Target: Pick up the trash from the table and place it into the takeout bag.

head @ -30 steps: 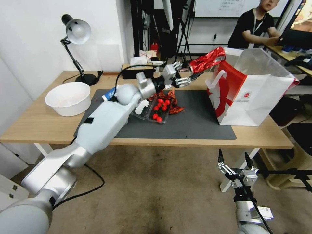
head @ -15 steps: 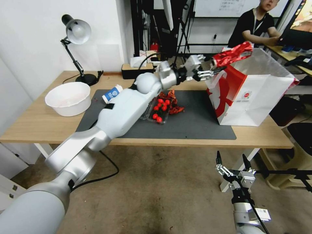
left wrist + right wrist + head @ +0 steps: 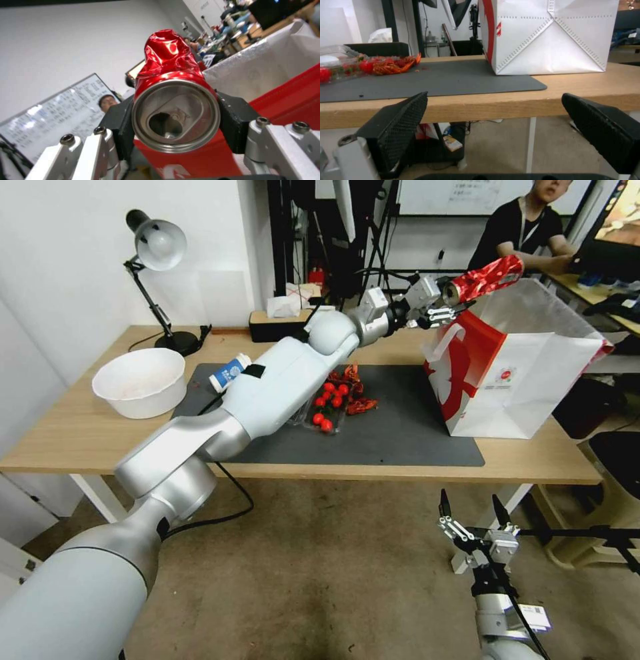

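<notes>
Left gripper [image 3: 448, 303] pinching crushed red can [image 3: 481, 279] above takeout bag [image 3: 527, 380] rim; right gripper [image 3: 470, 507] spread below table [image 3: 87, 433] edge.

White walls, a black desk lamp [image 3: 158, 250] (not lit), mottled brownish floor [image 3: 333, 573].

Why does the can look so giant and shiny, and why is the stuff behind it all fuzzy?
Left wrist view: the camera sits right behind the red can held in the left gripper, so it looms large; room light glints off its crumpled metal, and the whiteboard behind is out of focus. Head view: the wide lens bends the table edge.
</notes>
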You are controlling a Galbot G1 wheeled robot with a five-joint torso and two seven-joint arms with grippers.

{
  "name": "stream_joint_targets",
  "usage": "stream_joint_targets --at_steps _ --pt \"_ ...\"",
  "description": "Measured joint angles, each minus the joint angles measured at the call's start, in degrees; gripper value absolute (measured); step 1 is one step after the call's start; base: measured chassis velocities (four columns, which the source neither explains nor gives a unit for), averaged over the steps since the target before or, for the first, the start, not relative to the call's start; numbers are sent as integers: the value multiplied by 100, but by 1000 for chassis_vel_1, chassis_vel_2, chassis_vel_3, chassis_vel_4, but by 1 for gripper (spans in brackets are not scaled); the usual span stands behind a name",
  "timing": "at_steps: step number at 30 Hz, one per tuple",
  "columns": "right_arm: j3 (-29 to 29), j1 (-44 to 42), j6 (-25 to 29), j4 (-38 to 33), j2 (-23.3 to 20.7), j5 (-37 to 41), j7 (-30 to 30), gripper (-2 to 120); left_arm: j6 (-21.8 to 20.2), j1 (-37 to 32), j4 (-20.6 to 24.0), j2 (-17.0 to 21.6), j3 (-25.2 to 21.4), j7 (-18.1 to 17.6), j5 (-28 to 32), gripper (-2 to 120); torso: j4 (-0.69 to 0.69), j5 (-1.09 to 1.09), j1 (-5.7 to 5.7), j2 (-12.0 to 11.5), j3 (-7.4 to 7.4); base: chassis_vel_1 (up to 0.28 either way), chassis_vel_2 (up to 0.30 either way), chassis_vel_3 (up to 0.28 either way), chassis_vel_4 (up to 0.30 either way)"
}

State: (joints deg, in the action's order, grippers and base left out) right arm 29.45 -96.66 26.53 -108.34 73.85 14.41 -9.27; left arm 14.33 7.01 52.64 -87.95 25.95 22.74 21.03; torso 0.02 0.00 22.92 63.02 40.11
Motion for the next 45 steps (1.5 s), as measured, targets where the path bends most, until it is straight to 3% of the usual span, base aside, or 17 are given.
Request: stream_joint_targets --at_steps 5,12,21,30,32,39,41,45 --pt "-15 21 -4 32 14 4 1 100 400 115 -57 -142 72 -322 -734 51 -2 0 0 0 0 0 0 0 0" --pt "-19 47 -13 52 21 15 0 100 739 268 -127 -300 176 -377 -1574 51 -2 1 0 0 0 0 0 0 0" --pt "-38 79 -20 74 33 21 0 100 898 512 -345 -416 448 -2 -1958 51 -2 1 0 0 0 0 0 0 0" --pt "-44 82 -20 108 41 23 -1 100 906 534 -331 -396 470 -34 -2224 51 -2 0 0 0 0 0 0 0 0" --pt "-44 84 -20 117 41 24 -1 100 897 534 -313 -381 482 -106 -2244 64 -1 0 0 0 0 0 0 0 0" --pt "-44 97 -19 128 42 26 -1 100 879 536 -305 -385 494 -191 -2245 83 -1 0 0 0 0 0 0 0 0" --pt "-45 102 -19 131 44 26 -1 100 871 542 -304 -396 500 -223 -2234 97 -1 0 0 0 0 0 0 0 0" --pt "-46 105 -19 132 44 26 -1 100 867 549 -301 -401 510 -241 -2213 99 -2 0 0 0 0 0 0 0 0"
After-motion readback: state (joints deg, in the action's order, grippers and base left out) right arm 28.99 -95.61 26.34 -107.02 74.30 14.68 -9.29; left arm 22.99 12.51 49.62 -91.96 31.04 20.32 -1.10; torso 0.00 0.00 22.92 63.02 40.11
